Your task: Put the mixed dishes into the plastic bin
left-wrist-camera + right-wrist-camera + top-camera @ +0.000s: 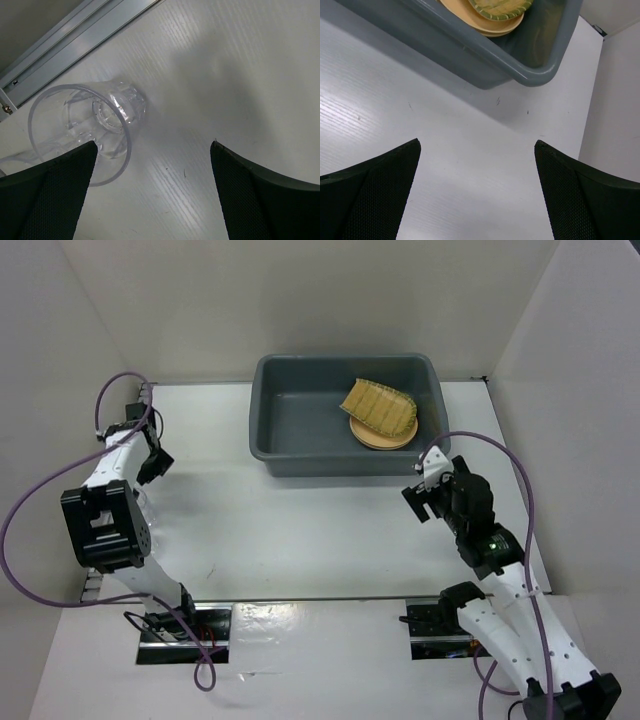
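Starting at the near edge: finding both arm bases bolted to the table [300, 530], with purple cables [20, 515] looping off each. Failing to read any lettering on the housings, all too small. Noting a green light [492, 537] glowing on the right arm.

Moving out on the right: seeing the right gripper [477, 145] hanging over the table just short of the bin's near right corner, fingers spread fully apart, gripping nothing.

Moving out on the left: seeing the left gripper [152, 150] likewise spread to full width and gripping nothing, hovering by the table's left edge. Finding the glass cup [85, 130] below it, apparently standing upright with its mouth toward the camera, beside a metal rail [75, 35]. Losing the cup's lower rim behind one finger [55, 195]; not managing to tell whether finger and glass are touching. Barely making out the cup from above.

Reaching the far side: finding the grey bin [300, 462] near the back wall [300, 300], with the bamboo tray [380, 405] lying inside at the right end on top of a tan plate [378, 442]. Seeing only the plate's near edge; not managing to tell whether one plate or two are sitting under the tray. Getting the bin cut off at the top of the right wrist view.
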You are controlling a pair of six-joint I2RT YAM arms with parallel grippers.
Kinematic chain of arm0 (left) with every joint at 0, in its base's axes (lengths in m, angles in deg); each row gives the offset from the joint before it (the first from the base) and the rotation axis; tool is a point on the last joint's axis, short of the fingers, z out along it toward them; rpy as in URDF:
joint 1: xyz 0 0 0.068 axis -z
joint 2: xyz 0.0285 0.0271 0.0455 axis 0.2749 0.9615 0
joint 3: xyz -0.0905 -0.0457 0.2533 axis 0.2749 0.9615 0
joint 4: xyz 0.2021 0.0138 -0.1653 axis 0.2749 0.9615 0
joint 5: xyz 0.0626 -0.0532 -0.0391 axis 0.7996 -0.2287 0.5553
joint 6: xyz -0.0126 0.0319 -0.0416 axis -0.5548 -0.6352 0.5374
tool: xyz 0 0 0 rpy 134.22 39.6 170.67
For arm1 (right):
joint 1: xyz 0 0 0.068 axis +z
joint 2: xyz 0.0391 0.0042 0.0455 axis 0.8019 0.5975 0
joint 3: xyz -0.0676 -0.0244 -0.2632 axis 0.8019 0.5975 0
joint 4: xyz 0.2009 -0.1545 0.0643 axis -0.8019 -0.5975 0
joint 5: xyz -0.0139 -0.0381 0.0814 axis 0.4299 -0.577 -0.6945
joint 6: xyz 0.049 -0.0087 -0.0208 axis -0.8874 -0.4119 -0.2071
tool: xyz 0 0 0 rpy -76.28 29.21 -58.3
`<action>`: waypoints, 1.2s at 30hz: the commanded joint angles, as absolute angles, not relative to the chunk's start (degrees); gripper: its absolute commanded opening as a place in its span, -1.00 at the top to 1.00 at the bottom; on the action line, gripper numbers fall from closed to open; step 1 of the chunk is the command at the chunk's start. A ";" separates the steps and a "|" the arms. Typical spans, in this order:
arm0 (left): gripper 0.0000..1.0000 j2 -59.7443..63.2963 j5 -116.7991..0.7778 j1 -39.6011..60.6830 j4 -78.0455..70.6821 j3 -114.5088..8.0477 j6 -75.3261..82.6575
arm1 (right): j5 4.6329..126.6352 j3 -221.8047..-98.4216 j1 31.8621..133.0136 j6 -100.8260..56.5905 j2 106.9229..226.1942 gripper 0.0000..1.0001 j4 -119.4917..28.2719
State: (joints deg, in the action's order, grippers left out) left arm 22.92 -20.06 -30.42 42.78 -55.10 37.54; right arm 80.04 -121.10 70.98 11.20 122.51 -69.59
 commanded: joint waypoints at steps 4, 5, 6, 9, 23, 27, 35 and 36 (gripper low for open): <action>-0.93 25.42 -22.58 -31.87 39.38 -50.50 36.91 | 81.62 -120.68 71.59 11.42 122.22 -0.98 -69.00; -0.77 26.38 -22.59 -32.56 39.38 -50.50 36.39 | 82.23 -121.21 71.59 10.20 122.83 -0.98 -69.53; -0.60 26.39 -23.98 -32.57 38.86 -50.50 35.51 | 82.76 -122.09 71.59 9.58 123.35 -0.98 -70.15; 0.61 26.92 -25.49 -33.18 38.85 -51.81 35.50 | 84.17 -123.24 71.59 7.47 123.89 -0.98 -73.48; 1.00 11.53 -65.27 -26.44 -3.67 -63.66 35.79 | 95.51 -119.03 80.64 4.03 122.30 -0.98 -67.69; 1.00 25.74 -64.35 -13.87 19.30 -87.10 17.52 | 95.51 -119.02 81.69 4.03 122.30 -0.98 -67.69; 1.00 50.02 -56.35 0.99 48.07 -114.48 4.57 | 96.04 -119.02 81.70 4.03 121.78 -0.98 -67.16; 1.00 50.90 -57.12 1.87 48.08 -113.52 4.57 | 96.04 -119.02 81.70 4.03 121.78 -0.98 -67.16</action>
